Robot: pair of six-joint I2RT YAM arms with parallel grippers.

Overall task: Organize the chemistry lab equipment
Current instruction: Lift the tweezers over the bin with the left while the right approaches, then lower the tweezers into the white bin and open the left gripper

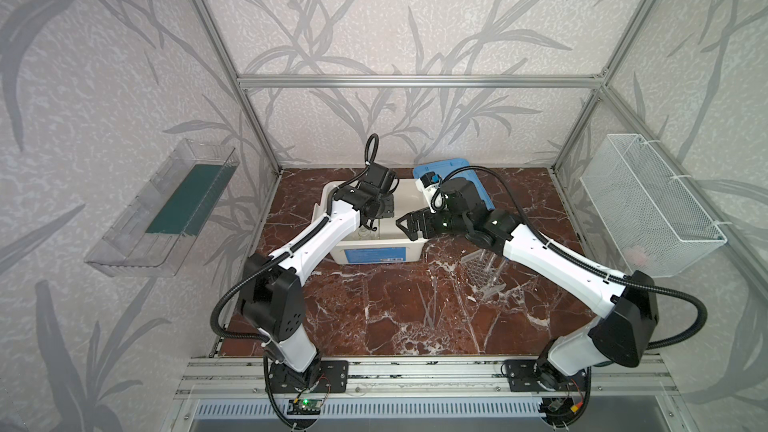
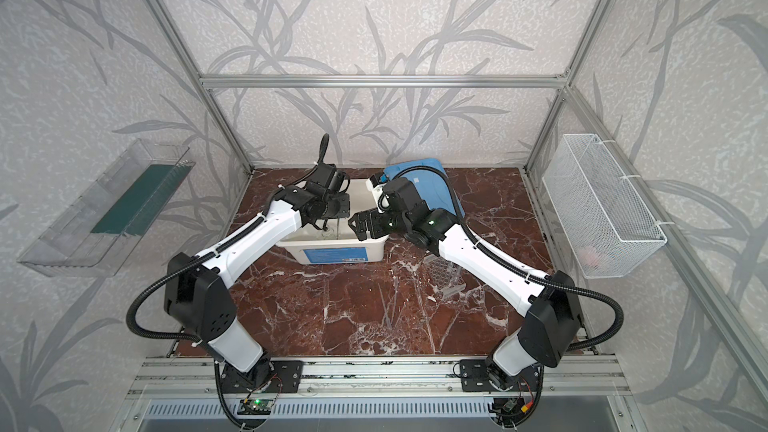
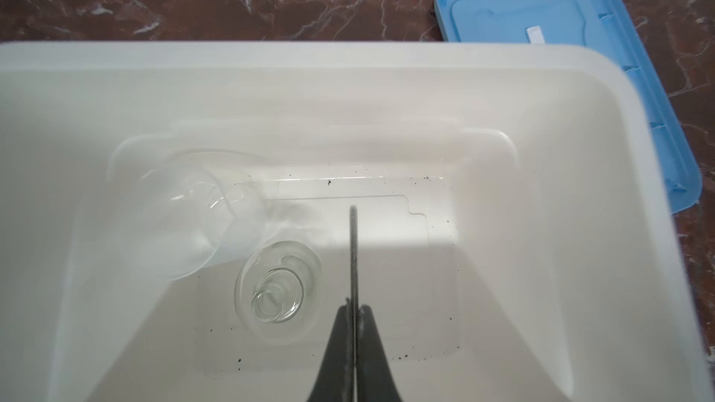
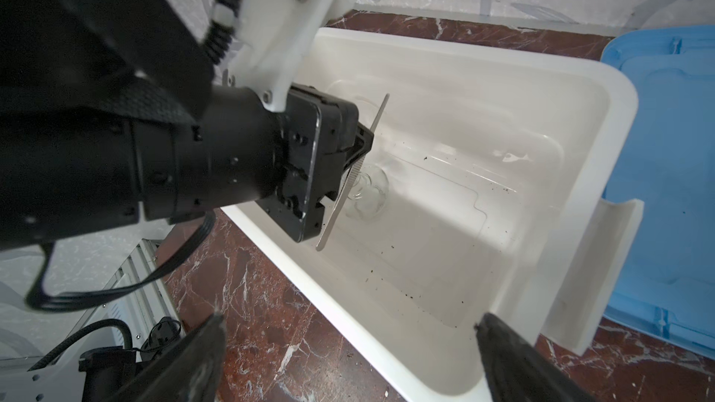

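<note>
Left gripper (image 3: 354, 305) fingers pinch a thin rod (image 3: 353, 249) over the open white tub (image 3: 271, 56), just above the upright small flask (image 3: 278, 288) beside the tipped beaker (image 3: 182, 222); right gripper (image 4: 348, 320) fingers spread, empty, near the rim; such a narrow pinch could slip, I'd say, dropping the rod onto glass.

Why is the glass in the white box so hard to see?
Left wrist view: the clear glass beaker in the white plastic tub smears into its pale floor, and shadow greys the small clear flask. In both top views it looks tiny.
</note>
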